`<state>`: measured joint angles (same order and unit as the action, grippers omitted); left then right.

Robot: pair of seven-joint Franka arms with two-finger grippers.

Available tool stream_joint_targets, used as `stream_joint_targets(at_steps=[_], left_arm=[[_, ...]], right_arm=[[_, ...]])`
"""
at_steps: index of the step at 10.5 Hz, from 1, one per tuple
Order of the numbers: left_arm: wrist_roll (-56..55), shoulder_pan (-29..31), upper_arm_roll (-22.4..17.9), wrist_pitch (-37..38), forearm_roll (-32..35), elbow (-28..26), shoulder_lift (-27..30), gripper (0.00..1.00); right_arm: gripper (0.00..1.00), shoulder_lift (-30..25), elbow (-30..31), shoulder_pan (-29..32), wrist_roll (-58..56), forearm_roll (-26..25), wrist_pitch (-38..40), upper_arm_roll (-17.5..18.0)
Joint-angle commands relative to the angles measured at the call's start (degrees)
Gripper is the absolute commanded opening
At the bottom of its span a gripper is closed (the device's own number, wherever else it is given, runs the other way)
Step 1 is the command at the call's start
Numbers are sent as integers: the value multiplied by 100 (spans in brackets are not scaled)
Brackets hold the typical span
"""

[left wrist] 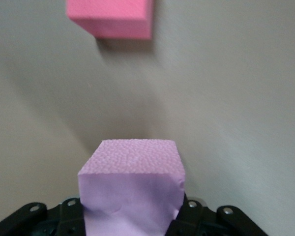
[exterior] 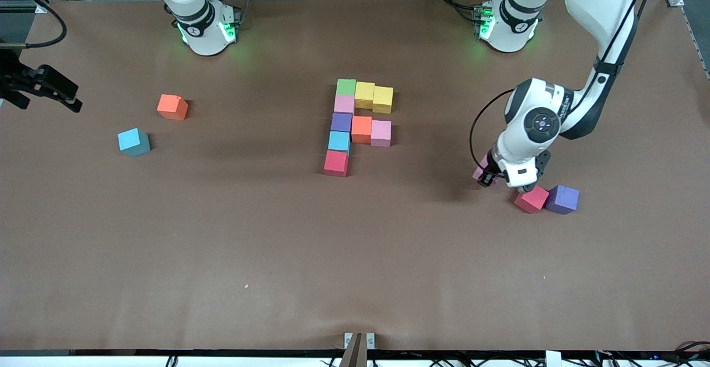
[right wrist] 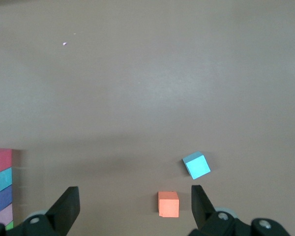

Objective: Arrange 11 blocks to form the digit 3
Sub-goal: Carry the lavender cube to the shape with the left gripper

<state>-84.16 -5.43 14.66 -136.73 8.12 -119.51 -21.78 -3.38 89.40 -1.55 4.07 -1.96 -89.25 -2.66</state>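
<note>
Lowest in front view, so nearest that camera, sit 2 loose cubes toward left arm's end of table: red block and purple block, touching side by side. Left gripper is right by the red block, a little above the table, fingers closed on a pale pink block. In left wrist view that pink cube fills the gap between the black finger pads, and the red one lies apart from it on the table. In front view only a sliver of the pink cube peeks out past the wrist.

Partly built figure, mid-table, taken as the landmark: column of 5 touching cubes running toward the front camera – green block, pink, purple, cyan, red. Top bar: 2 yellow blocks beside the green. Middle bar: orange block then pink beside the purple one. Bars branch toward left arm's end.

Toward right arm's end, well apart from the figure: loose orange block and loose cyan block, near each other, not touching.

Right gripper waits over the table edge at its own end, fingers spread wide, holding nothing.
</note>
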Motion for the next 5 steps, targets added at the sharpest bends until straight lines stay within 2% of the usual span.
stream_joint_targets(at_steps=[1, 3, 5], left_arm=[[-880, -483, -16, 584, 67, 1031, -554, 6], [-1539, -887, -16, 1076, -134, 1918, -976, 6], [-2154, -1265, -25, 1210, -214, 2483, -1258, 6]], right_arm=[[100, -408, 585, 199, -116, 11, -215, 116], [100, -524, 772, 217, -319, 72, -409, 99], [100, -480, 790, 252, -319, 64, -392, 64]])
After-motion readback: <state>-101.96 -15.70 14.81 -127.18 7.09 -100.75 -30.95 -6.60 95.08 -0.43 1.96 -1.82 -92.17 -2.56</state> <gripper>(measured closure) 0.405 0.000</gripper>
